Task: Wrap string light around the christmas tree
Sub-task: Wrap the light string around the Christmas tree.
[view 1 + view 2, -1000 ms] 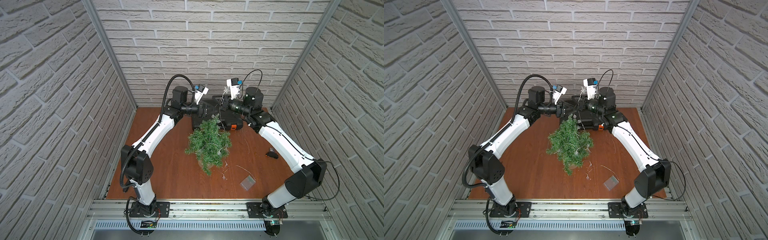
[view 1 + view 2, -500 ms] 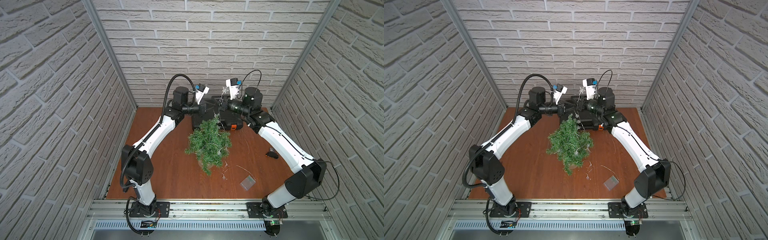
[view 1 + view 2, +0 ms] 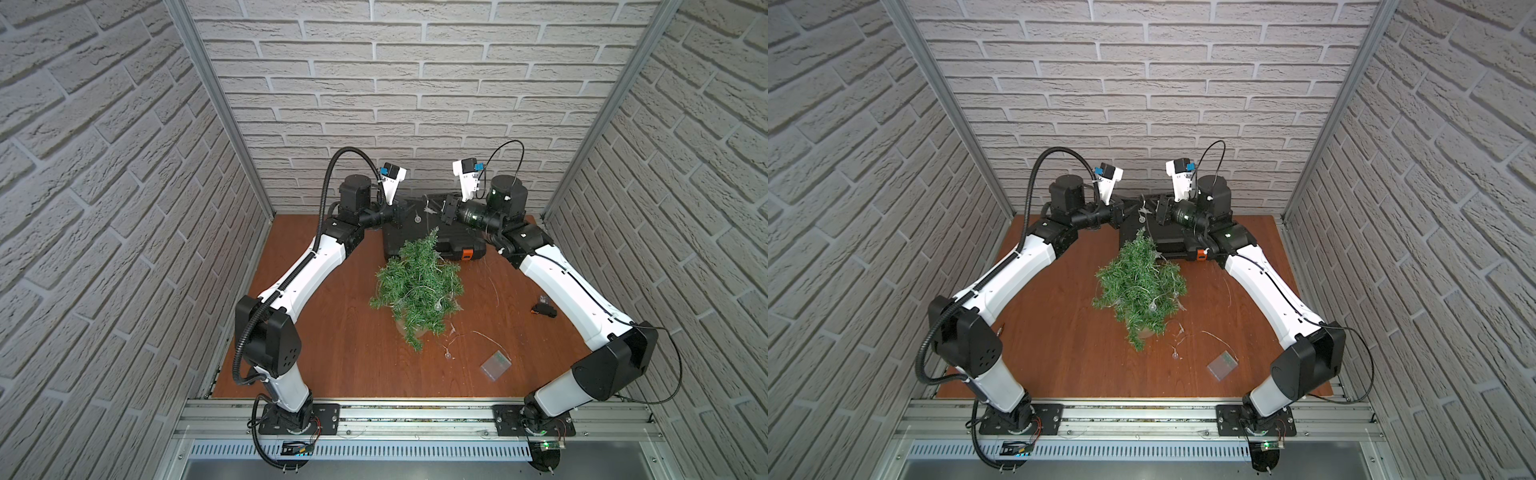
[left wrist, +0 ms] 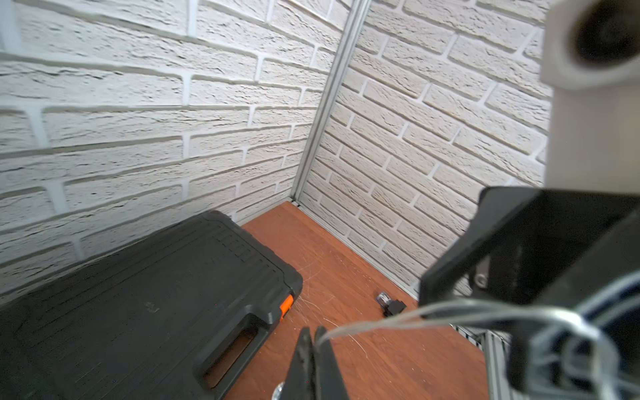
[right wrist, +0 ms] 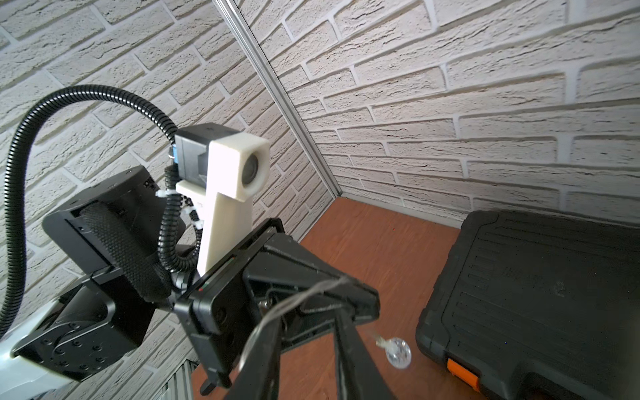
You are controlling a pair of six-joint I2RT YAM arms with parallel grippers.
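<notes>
At the back of the table, the left end effector is clenched on the string light, the thin wire pinched between its closed tips. At centre, the christmas tree stands mid-table with part of the strand already looped through its branches. The rest trails down to a clear battery box lying near the front right. Just beside the left tool, the right end effector stands released, jaws parted, with the wire brushing one finger and a bulb dangling below. The step looks like a handover above the treetop. Next, the left arm would likely need to carry the strand down around the tree's left side, keeping it taut. Count: two arms, one tree, one string, one box, one black tool case, one small black object.
</notes>
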